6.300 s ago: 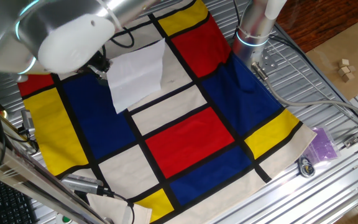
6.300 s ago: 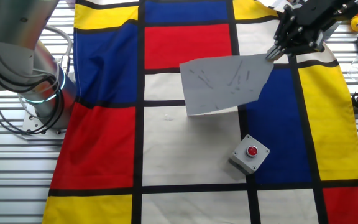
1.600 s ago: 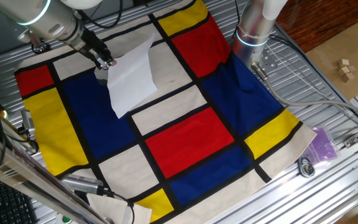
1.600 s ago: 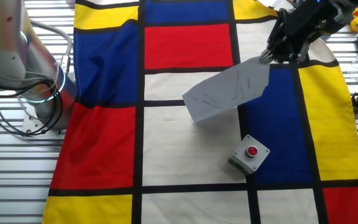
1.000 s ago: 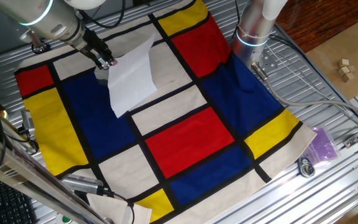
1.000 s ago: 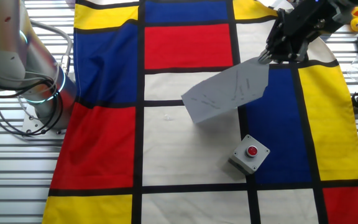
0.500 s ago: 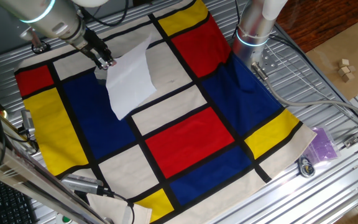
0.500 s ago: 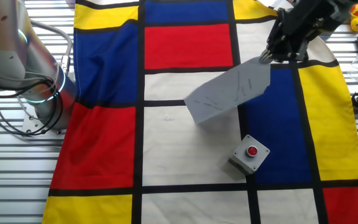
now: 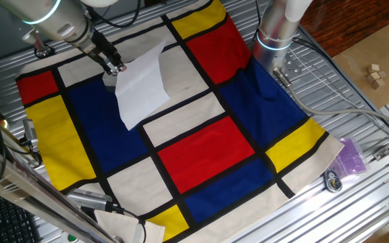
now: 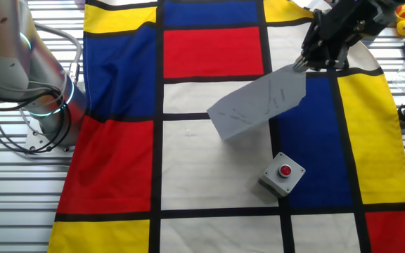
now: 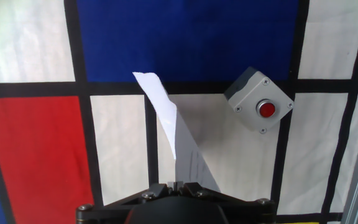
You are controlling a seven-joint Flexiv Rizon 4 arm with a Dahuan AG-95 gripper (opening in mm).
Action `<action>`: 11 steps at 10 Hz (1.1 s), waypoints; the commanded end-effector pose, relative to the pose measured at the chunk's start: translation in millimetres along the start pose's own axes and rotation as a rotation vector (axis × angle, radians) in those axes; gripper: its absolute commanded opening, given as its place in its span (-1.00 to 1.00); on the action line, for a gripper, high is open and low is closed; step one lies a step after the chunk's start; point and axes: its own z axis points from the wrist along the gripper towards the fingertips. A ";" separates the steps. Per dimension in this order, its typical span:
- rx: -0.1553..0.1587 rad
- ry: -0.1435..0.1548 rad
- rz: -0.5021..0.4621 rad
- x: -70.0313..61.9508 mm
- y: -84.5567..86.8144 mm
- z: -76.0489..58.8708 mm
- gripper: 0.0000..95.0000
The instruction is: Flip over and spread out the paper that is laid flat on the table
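Gripping paper [image 10: 259, 104] corner, gripper [image 10: 302, 65] raised.

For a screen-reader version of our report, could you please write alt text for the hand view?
Seen from the gripper, the white paper is pinched by one edge and hangs twisted above the table, which is covered in red, blue and cream blocks with black lines. A grey box with a red button sits to the right on a cream panel.

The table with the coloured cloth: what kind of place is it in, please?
Probably a robotics lab or test bench. The table is slatted metal with an arm base bolted on, a grey box with a red button sits on the cloth, and cables run across the slats.
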 end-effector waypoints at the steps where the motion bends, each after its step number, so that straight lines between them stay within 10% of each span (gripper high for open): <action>1: -0.008 0.009 0.004 0.8 0.2 0.3 -1.00; 5: -0.044 0.017 0.040 23.4 11.1 1.0 -1.00; 11: -0.114 0.023 0.070 24.1 10.9 1.6 -1.00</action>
